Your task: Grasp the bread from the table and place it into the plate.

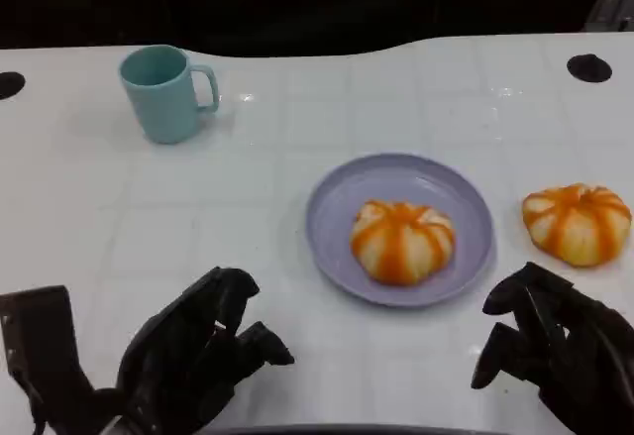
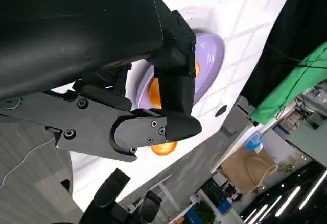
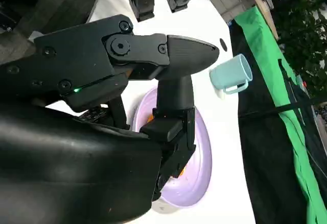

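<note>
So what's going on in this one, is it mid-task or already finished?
Partly done, it seems. One bread already sits in the purple plate, while a second bread lies on the white table to the plate's right. Neither is being handled: the left hand and right hand hover low near the table's front edge, fingers curled, holding nothing. A teal mug stands untouched at the far left.

Lilac plate (image 1: 327,219); orange-striped pale breads (image 1: 402,242) (image 1: 577,222); teal mug (image 1: 163,93); white table (image 1: 198,217); black hands (image 1: 198,351) (image 1: 555,341).
</note>
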Available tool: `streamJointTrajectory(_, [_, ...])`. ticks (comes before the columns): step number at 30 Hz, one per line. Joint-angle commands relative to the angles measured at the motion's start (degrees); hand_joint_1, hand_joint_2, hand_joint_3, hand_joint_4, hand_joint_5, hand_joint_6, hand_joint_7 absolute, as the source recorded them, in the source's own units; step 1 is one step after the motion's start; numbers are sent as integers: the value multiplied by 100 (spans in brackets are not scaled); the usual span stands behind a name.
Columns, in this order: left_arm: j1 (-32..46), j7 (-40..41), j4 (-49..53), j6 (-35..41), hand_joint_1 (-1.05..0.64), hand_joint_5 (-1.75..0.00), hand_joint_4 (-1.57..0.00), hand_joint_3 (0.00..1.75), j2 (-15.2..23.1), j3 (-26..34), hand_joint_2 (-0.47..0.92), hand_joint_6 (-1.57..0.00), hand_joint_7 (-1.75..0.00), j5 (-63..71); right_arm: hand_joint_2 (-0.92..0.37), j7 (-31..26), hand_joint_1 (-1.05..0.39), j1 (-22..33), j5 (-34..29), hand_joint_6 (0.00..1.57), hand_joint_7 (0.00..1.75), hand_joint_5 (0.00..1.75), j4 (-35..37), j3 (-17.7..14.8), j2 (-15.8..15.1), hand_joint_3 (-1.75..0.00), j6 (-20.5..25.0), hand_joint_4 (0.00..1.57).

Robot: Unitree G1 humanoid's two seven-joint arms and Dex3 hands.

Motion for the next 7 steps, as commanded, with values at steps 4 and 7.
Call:
streamJointTrajectory(4, [-57,-82,105,-199,-56,-175,-73,40,98,-26,92,-48,-175,31,-92,113,-43,-39,3,51,159,175,119,-50,-56,-45,-193,65])
streamJointTrajectory(7, [-69,-100,116,-215,-55,-175,-74,41,121,-35,92,-49,-175,14,-92,123,-43,-34,3,52,159,175,132,-48,-52,-45,-226,65])
